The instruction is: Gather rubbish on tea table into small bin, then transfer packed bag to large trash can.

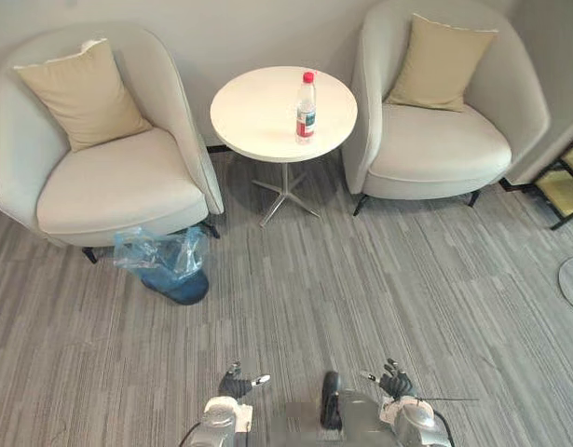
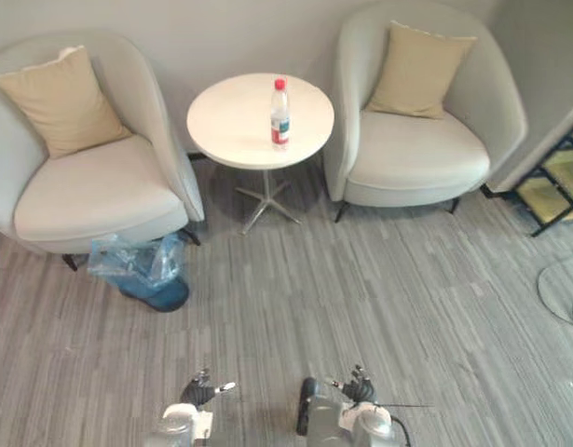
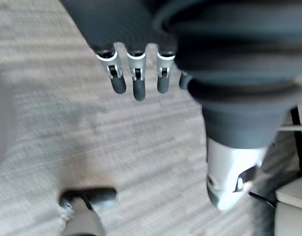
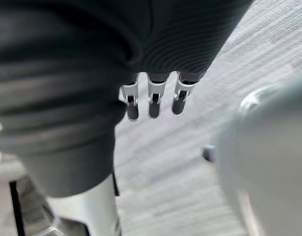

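Red-capped plastic bottle [image 1: 306,107] stands upright on the white tea table [image 1: 258,116], the bag-lined small bin [image 1: 179,277] on the carpet [image 1: 361,298] by the left armchair [image 1: 109,186], while left hand [image 1: 236,384] and right hand [image 1: 395,382] hang empty, fingers loosely straight.

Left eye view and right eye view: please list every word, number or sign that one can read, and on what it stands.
No text can be read.
Bottle on the round table: its label carries print, too small to read.
Small bin with its bag: no text visible.
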`<state>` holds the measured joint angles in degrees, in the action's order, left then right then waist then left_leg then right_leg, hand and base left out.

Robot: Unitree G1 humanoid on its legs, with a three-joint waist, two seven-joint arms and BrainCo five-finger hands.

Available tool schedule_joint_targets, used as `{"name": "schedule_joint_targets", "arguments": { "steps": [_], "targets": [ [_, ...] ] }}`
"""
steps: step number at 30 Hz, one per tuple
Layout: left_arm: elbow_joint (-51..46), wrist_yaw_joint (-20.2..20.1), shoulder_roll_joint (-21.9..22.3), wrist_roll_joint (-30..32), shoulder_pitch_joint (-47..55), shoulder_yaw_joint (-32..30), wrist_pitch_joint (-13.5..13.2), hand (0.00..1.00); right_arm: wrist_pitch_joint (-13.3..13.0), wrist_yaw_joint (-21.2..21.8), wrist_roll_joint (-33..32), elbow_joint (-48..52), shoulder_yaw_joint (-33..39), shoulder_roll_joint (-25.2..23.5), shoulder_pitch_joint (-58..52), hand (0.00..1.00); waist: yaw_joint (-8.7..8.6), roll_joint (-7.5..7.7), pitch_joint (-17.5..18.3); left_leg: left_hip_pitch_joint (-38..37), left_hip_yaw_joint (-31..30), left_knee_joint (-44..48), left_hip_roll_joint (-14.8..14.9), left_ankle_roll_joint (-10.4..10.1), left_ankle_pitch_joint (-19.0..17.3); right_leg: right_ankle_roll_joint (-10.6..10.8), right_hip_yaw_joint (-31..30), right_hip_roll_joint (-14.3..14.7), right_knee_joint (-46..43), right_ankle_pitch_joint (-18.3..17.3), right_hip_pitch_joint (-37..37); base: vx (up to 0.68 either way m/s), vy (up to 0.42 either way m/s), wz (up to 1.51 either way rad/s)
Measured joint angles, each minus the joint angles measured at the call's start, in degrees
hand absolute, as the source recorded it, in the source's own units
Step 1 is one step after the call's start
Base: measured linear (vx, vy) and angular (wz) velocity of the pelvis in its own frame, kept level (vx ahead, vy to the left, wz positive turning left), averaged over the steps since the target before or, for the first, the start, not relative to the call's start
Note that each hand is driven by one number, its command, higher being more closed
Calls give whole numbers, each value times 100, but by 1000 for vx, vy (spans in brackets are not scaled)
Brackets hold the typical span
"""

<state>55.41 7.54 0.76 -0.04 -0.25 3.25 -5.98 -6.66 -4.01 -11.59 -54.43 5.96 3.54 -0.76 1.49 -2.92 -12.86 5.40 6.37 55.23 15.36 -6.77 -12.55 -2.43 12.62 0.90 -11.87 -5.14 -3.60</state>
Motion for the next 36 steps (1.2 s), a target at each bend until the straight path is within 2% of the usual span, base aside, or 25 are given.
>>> {"name": "schedule_joint_targets", "arguments": {
  "steps": [2,4,5,6,7,8,10,11,13,14,16,18,20,23,24,25,26,27,28,29,31,32,34,35,36],
  "targets": [
    [-235,0,21,-3,-7,47,-42,0,1,-49,-144,-23,-3,-90,-40,0,143,87,-19,672,279,-545,-316,254,-204,-1,1,-20,477,-43,549,353,-126,-6],
    [-306,-1,24,-6,-5,63,-85,0,0,-55,-203,-15,-5,-117,-20,0,222,72,-13,853,236,-1652,-620,283,-160,21,-4,-39,654,-39,709,313,11,-13],
    [-310,-1,24,-11,-3,63,-89,0,-1,-55,-202,-13,-19,-119,-1,0,255,48,0,870,131,-3118,-936,258,102,99,-8,-69,793,-86,850,283,61,-7],
    [-309,-2,25,-11,1,65,-90,0,-2,-55,-201,-13,-24,-118,5,0,262,37,5,861,66,-3618,-1035,239,264,132,-14,-72,846,-108,905,374,100,-11],
    [-316,0,20,-14,-13,64,-98,0,-1,-56,-199,-18,-65,-114,11,0,358,43,5,821,-36,-4363,-1194,240,977,244,-98,-101,950,-146,1074,375,101,-20],
    [-305,-3,2,-13,-30,64,-101,0,-2,-60,-189,-17,-124,-123,32,0,466,36,30,644,-15,-4685,-1307,449,1524,374,-218,-131,1069,-181,1227,582,143,-16],
    [-262,-7,-22,-13,-98,43,-95,0,-2,-44,-179,-22,-173,-170,81,0,473,210,27,626,37,-4615,-1471,759,1468,465,-265,-326,1075,-212,1240,593,145,9],
    [-279,-18,-37,-15,-119,-9,-92,0,-4,-38,-154,-1,-179,-194,101,0,531,240,40,571,121,-4371,-1541,860,1191,517,-558,-429,758,-236,1230,454,135,4],
    [-274,-20,-43,-19,-91,-16,-96,0,-6,-33,-86,-14,-194,-250,115,0,568,225,52,321,203,-4405,-1543,869,922,724,-793,-462,127,-381,1107,325,114,-23],
    [-194,-32,-47,-28,-86,3,-87,0,-9,-1,5,-37,-207,-238,119,0,536,223,68,65,242,-4451,-1565,896,688,941,-977,-503,-1032,-523,723,355,125,-29],
    [-48,-56,-161,-28,-73,77,-62,0,-1,76,46,-37,-272,-311,33,0,432,346,81,-551,206,-4610,-1763,886,345,1165,-1073,-781,-3409,-306,-147,415,101,-1],
    [18,-54,-260,-26,-59,125,-31,0,-6,114,45,75,-290,-301,-42,0,362,369,82,-1044,153,-4652,-1816,942,211,890,-799,-939,-4213,-599,-509,438,44,24],
    [104,-42,-313,-28,-22,113,6,0,-7,131,45,81,-286,-290,-39,0,228,358,81,-1409,17,-4716,-1750,962,120,713,-278,-1036,-3822,-926,-737,443,3,45],
    [116,-44,-318,-26,-29,111,18,0,-8,172,48,96,-288,-232,79,0,140,203,17,-1610,-264,-4714,-1406,944,105,572,-237,-582,-2057,-869,-1068,528,-99,47],
    [111,-40,-323,-22,-12,110,16,0,-7,173,47,97,-287,-213,87,0,139,181,4,-1719,-369,-4708,-1315,863,64,565,-478,-363,-1136,-516,-1075,556,-172,57],
    [108,-39,-347,-21,10,96,14,0,-5,173,47,79,-295,-220,34,0,140,279,60,-1846,-475,-4699,-1333,642,-72,564,-848,-266,-186,206,-1021,480,-168,59],
    [107,-37,-378,-19,35,55,12,0,2,174,47,56,-309,-251,-34,0,151,429,141,-1887,-604,-4690,-1430,497,-191,527,-1046,-296,146,839,-1038,402,-170,58],
    [108,-37,-417,-17,61,6,12,0,1,174,42,39,-342,-291,-108,0,142,630,206,-1983,-739,-4676,-1570,467,-298,312,-1147,-403,159,1354,-1042,422,-205,39],
    [213,-23,-273,-16,5,-149,28,0,10,168,47,-26,-348,-178,42,0,165,314,174,-2051,-860,-4490,-1339,455,-486,272,-1000,-220,-216,1119,-1063,549,-276,45],
    [201,-31,-118,-14,5,-211,10,0,9,172,46,-65,-339,-95,58,0,140,167,291,-1888,-962,-4153,-1212,435,-476,208,-891,-158,-157,835,-957,521,-256,28],
    [220,-24,14,-14,-33,-209,10,0,10,170,44,-81,-314,-60,37,0,112,-45,290,-1696,-1084,-3564,-1027,360,-432,116,-641,-54,67,725,-632,365,-205,53],
    [225,-40,37,-10,-34,-165,11,0,6,165,38,-74,-256,-54,9,0,97,-70,283,-1415,-1012,-2748,-932,87,-263,47,-536,29,285,662,-316,322,-199,58],
    [195,-43,34,-4,-43,-158,12,0,7,164,33,-70,-266,-102,-45,0,116,0,240,-936,-871,-1543,-793,-235,130,-38,-492,65,506,571,71,304,-157,29],
    [181,-39,12,0,-70,-148,14,0,21,144,28,-76,-260,-124,-74,0,192,44,207,-473,-435,-749,-574,-3,-171,-122,-429,73,717,508,463,247,-102,12],
    [181,-38,13,0,-72,-148,14,0,21,141,28,-76,-260,-124,-74,0,192,47,205,-448,-410,-736,-567,14,-198,-124,-429,71,731,506,487,269,-100,3]
  ]
}}
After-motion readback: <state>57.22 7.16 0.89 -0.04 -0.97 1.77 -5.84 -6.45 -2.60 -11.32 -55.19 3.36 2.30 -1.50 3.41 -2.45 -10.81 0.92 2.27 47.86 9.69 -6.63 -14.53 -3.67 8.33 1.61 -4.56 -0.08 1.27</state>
